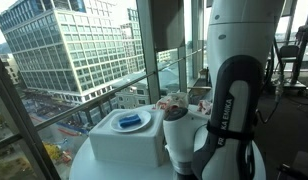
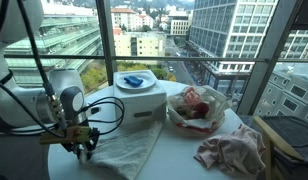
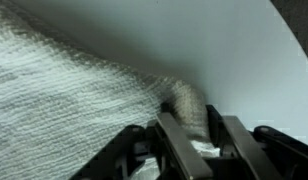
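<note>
A white towel (image 2: 124,145) lies spread over the near part of the round white table (image 2: 179,152). My gripper (image 2: 82,148) is down at the towel's edge, close to the table's rim. In the wrist view the woven towel (image 3: 64,90) fills the left side. One bunched fold of it rises between the two dark fingers of the gripper (image 3: 197,125). The fingers are closing around that fold, not yet pinching the cloth. In an exterior view the arm (image 1: 229,110) hides the gripper.
A white box (image 2: 137,97) stands at the back of the table by the window, with a blue item (image 2: 135,80) on a plate on top. A clear bag of pink things (image 2: 197,108) and a crumpled pinkish cloth (image 2: 232,150) lie beside it. Glass panes stand behind.
</note>
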Available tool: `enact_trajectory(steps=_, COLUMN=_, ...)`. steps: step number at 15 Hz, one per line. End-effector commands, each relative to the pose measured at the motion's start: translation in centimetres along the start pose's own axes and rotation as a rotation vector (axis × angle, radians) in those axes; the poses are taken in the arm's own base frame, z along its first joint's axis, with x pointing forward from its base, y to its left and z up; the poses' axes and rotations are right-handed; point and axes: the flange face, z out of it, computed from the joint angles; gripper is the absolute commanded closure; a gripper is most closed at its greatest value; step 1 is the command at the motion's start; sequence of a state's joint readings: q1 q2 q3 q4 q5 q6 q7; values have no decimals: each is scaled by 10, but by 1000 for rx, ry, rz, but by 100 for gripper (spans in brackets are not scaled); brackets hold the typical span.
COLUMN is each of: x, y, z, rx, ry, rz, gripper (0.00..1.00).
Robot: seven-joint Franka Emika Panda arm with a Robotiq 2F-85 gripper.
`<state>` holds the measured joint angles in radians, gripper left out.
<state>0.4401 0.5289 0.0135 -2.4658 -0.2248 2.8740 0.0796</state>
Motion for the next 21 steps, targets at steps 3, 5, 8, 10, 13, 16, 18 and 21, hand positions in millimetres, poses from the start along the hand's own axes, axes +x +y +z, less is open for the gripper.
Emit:
enact_trajectory(steps=3, x=-3, y=0, z=-13, rx=2, ry=18, rz=21, gripper=98)
enact_trajectory(steps=5, x=-6, y=3, z=-19, rx=3, ry=14, rz=40, gripper=97)
enact_trajectory(steps=8, x=-10, y=12, z=-29, rx=-3, ry=31, rz=76, gripper=95)
enact_trajectory(steps=10, x=-13, y=19, z=-38, rx=15, ry=43, rz=99, gripper=95)
enact_trajectory(steps=13, x=-19, y=30, z=-55, rx=75, ry=53, rz=152, gripper=95)
enact_trajectory(steps=16, x=-26, y=42, z=-75, rx=115, ry=88, rz=212, gripper=95)
enact_trajectory(steps=18, x=-31, y=53, z=-89, rx=125, ry=111, rz=259, gripper=95)
enact_trajectory(steps=21, x=-41, y=73, z=-105, rx=124, ry=126, rz=338, gripper=95)
